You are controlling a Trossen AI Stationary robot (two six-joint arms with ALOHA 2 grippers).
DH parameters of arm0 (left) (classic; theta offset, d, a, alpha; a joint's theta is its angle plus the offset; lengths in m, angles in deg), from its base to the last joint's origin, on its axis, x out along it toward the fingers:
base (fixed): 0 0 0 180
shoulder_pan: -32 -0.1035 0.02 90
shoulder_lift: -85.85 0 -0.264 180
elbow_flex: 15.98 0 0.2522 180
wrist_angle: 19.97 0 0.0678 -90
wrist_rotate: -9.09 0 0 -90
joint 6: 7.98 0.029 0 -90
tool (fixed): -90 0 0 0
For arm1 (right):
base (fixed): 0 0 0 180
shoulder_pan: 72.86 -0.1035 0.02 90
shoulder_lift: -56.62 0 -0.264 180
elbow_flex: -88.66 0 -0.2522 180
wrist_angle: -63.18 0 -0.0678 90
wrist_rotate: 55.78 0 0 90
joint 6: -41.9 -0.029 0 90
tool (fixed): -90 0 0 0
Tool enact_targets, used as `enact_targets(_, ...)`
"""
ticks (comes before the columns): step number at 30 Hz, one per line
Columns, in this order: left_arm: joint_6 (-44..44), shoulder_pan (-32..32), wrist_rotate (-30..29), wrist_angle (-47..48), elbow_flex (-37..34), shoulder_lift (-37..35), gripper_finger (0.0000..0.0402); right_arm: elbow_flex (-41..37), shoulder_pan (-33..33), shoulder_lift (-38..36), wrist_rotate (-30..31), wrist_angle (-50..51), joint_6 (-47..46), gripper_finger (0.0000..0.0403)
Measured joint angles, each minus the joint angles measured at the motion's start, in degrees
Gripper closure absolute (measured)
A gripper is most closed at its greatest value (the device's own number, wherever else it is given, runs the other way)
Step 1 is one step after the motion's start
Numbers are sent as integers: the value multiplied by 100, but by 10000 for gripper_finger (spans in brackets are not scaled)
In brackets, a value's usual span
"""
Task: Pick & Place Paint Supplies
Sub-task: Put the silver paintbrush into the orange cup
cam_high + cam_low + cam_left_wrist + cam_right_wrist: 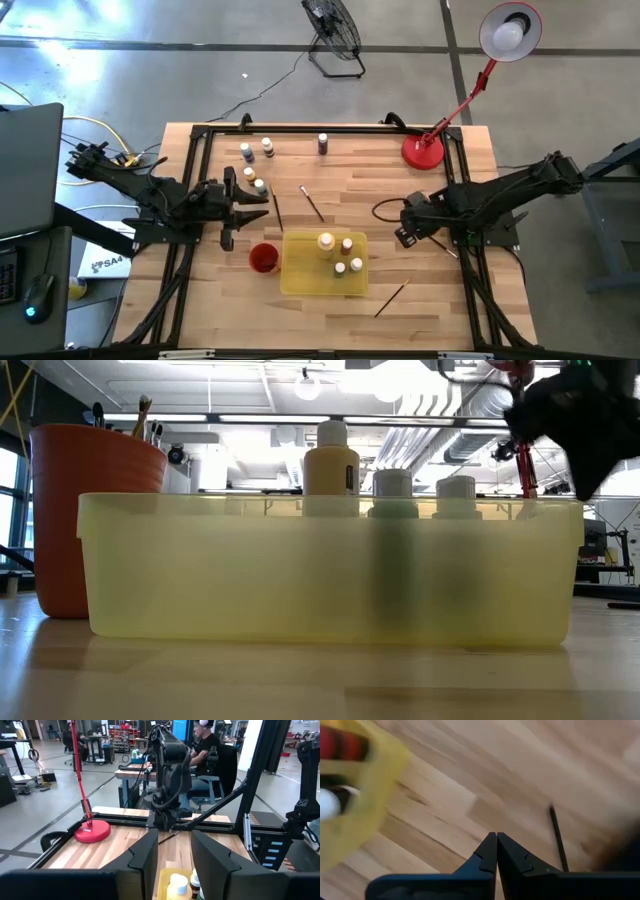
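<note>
Paint bottles (250,179) stand beside the part-open left tool (236,211); centre one squarely before closing; right tool (496,851), pinched empty, waits.

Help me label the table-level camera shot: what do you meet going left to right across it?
Red cup holding paintbrushes → yellow tray spanning the middle, with the large yellowish bottle → two smaller pale-capped bottles behind its wall → dark arm at upper right.

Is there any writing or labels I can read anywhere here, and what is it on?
"SA4", partly cut off: on the white box beside the table's left edge, under the left arm.
The large yellow bottle in the yellow tray carries a dark label, too blurred to read.
Nothing else is legible.
</note>
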Motion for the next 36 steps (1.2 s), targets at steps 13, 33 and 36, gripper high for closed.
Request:
enact_targets(13,0,0,2,-1,-2,0,286,-924,-223,-2,-555,200,-612,401)
enact_targets(33,0,0,4,-1,-4,0,286,-1537,-223,424,-560,-141,-518,312)
enact_targets(36,0,0,-63,-1,-4,0,286,-1541,-221,658,-503,-243,-760,312)
